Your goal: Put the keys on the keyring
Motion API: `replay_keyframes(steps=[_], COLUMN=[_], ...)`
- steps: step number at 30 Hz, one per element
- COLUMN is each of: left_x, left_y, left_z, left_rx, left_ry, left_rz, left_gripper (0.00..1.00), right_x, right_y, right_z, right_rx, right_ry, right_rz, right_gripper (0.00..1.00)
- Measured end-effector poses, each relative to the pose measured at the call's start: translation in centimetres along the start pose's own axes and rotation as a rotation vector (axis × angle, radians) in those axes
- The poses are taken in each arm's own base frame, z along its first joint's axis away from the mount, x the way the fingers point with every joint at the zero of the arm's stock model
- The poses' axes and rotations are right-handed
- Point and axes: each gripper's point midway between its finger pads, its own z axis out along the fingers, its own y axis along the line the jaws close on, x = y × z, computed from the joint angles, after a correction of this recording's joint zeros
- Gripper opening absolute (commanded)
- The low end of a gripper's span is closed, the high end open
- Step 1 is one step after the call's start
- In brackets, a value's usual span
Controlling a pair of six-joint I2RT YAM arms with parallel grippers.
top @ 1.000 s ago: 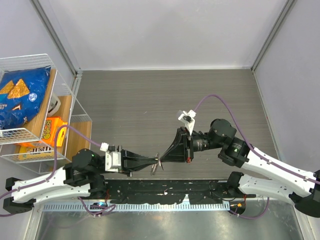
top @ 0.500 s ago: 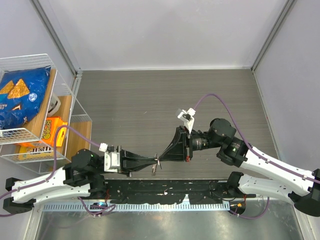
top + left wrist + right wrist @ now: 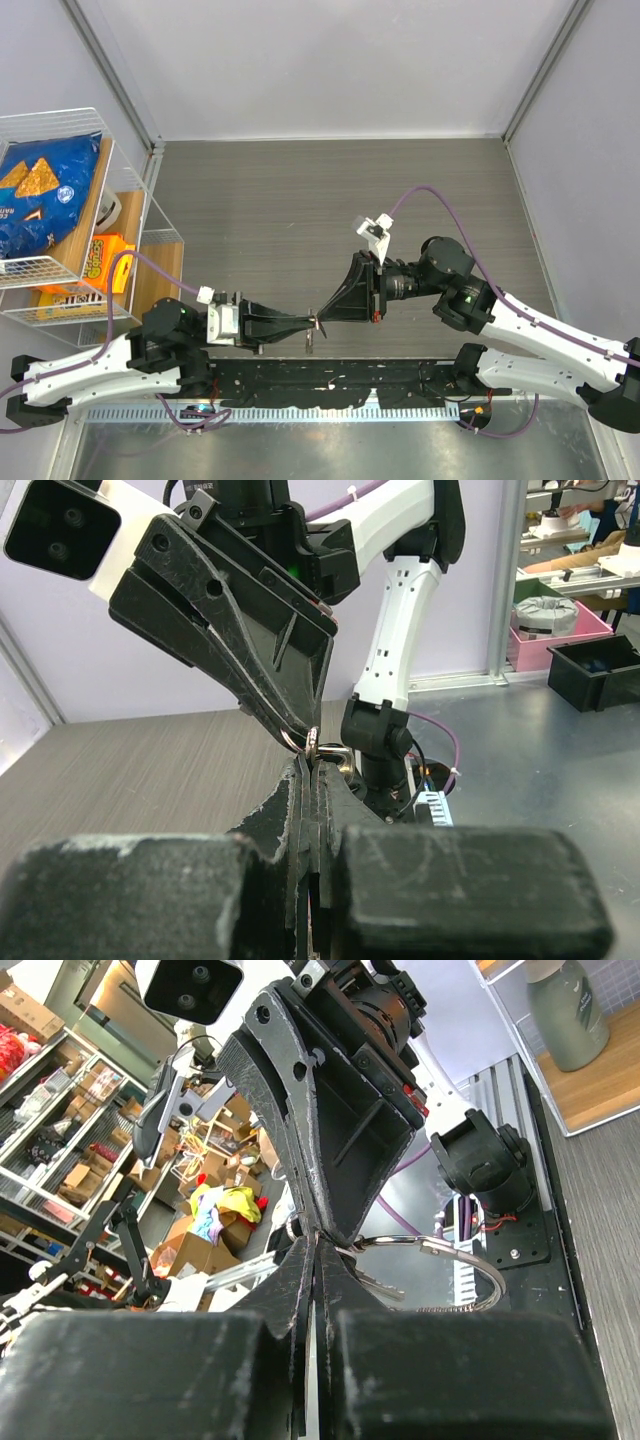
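Note:
My two grippers meet tip to tip above the near table edge. The left gripper [image 3: 309,322] [image 3: 311,757] is shut, and a small flat silvery key [image 3: 313,743] stands up between its tips. The right gripper [image 3: 319,318] [image 3: 319,1236] is shut too. The thin wire keyring [image 3: 292,741] curves out of its tips around that key. In the right wrist view a larger metal loop with a clasp [image 3: 470,1252] and another key [image 3: 372,1282] hang off the meeting point. How the pieces link is hidden by the fingers.
A wire shelf [image 3: 60,215] with snack bags stands at the far left. The black rail [image 3: 330,380] with both arm bases runs along the near edge. Grey walls close the table at the back and right.
The right wrist has hardly moved. Both grippers stay shut and tip to tip.

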Motion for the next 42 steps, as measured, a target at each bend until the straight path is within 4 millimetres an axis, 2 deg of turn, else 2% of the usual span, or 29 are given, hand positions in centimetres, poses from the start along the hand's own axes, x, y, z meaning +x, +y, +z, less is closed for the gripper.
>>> replay_keyframes(steps=[12,21,26,35,42], left_x=[-0.2,1.2,1.0,-1.1,-1.2], left_y=[0.1,0.9,1.1,1.2,1.3], left_z=[0.0,-0.2,-0.4,-0.9,-0.7], left_rx=[-0.005,-0.052,-0.062,-0.070,-0.071], left_ry=[-0.008,0.021,0.013,-0.056,-0.065], left_rz=[0.009,0.028,0.033,0.066,0.081], left_gripper=[0.00,0.00,0.00,0.00,0.00], right_x=[-0.2,-1.2,-0.4,1.3,0.1], right_y=[0.5,3.3,1.9,-1.4,-1.1], right_z=[-0.2,-0.8,-0.6,-0.9,-0.8], right_rx=[-0.001,-0.057,-0.020,0.079,0.068], right_ry=[-0.010,-0.063,-0.067,-0.091,-0.153], right_rz=[0.035,0.046,0.078,0.151,0.173], right_gripper=[0.06,0.06,0.06,0.06,0.06])
